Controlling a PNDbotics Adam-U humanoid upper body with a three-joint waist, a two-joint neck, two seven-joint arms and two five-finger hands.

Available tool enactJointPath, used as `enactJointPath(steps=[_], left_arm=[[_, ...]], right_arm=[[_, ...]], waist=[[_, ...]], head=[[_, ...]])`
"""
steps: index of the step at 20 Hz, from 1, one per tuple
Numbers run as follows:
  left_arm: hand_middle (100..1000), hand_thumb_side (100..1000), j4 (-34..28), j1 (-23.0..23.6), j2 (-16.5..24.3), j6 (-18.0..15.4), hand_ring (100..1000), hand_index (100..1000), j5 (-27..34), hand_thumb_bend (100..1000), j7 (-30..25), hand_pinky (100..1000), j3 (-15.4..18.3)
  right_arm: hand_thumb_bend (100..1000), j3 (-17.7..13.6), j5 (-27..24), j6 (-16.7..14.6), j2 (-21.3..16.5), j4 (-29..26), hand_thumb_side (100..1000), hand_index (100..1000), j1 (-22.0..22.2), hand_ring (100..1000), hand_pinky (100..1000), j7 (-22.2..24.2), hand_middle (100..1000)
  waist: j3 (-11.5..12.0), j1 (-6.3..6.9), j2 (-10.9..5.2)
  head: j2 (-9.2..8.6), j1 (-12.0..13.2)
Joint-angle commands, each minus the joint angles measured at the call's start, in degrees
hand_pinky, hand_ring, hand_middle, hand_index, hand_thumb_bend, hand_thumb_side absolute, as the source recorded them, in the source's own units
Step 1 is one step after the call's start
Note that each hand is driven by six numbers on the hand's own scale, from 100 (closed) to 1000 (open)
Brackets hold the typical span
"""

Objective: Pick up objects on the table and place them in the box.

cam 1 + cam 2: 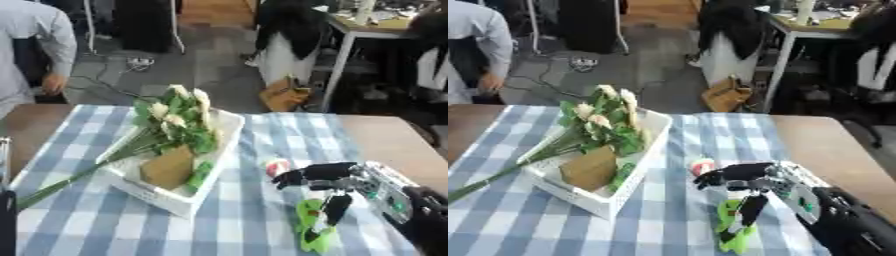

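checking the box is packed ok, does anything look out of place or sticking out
Yes. The flowers lie across the white box with their long stems hanging over its left edge onto the tablecloth, so they aren't fully inside.

My white box (223, 145) sits askew on the checked cloth, holding a bouquet of pale flowers (179, 117) whose long green stems stick out over its left rim, and a tan block (168, 169). To its right lie a small red-and-white thing (277, 166) and a bright green toy (312, 227) under my fingers
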Motion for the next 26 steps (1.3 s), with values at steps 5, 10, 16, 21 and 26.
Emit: enactJointPath(steps=[5, 10, 16, 21, 26], left_arm=[[873, 889, -0.7, -0.8, 1.0, 0.0, 980, 953, 0.4, 100, -0.3, 814, -0.1], [871, 888, -0.7, -1.0, 1.1, 0.0, 980, 952, 1.0, 100, -0.4, 814, -0.3], [871, 889, -0.7, -1.0, 1.3, 0.0, 979, 952, 1.2, 100, -0.4, 814, -0.2], [870, 890, -0.7, -0.8, 1.9, 0.0, 980, 951, 1.2, 100, -0.5, 814, -0.2], [870, 888, -0.7, -0.5, 2.6, 0.0, 980, 951, 1.0, 100, -0.4, 813, 0.0]], right_arm=[[725, 1.8, 11.2, -19.9, -3.7, -7.3, 470, 1000, -0.3, 1000, 1000, 11.9, 1000], [679, 6.1, 26.8, -19.9, -6.2, -14.2, 467, 1000, 0.7, 1000, 1000, -3.0, 1000], [659, 8.5, 47.6, -19.9, -7.4, -12.1, 448, 1000, 2.2, 1000, 1000, -24.4, 1000], [643, 8.9, 69.1, -19.9, -9.2, -9.6, 422, 1000, 3.4, 1000, 1000, -45.0, 1000], [633, 5.7, 88.3, -19.9, -9.4, -4.7, 413, 1000, 3.7, 1000, 1000, -63.2, 1000]], waist=[[0.2, 0.06, -1.10], [0.4, -0.10, -0.99], [0.3, -0.27, -0.98], [-0.2, -0.63, -0.90], [-0.9, -0.74, -0.46]], head=[[0.03, -0.6], [-0.32, -0.8], [-0.43, -0.9], [-0.91, -0.5], [-1.52, 0.0]])
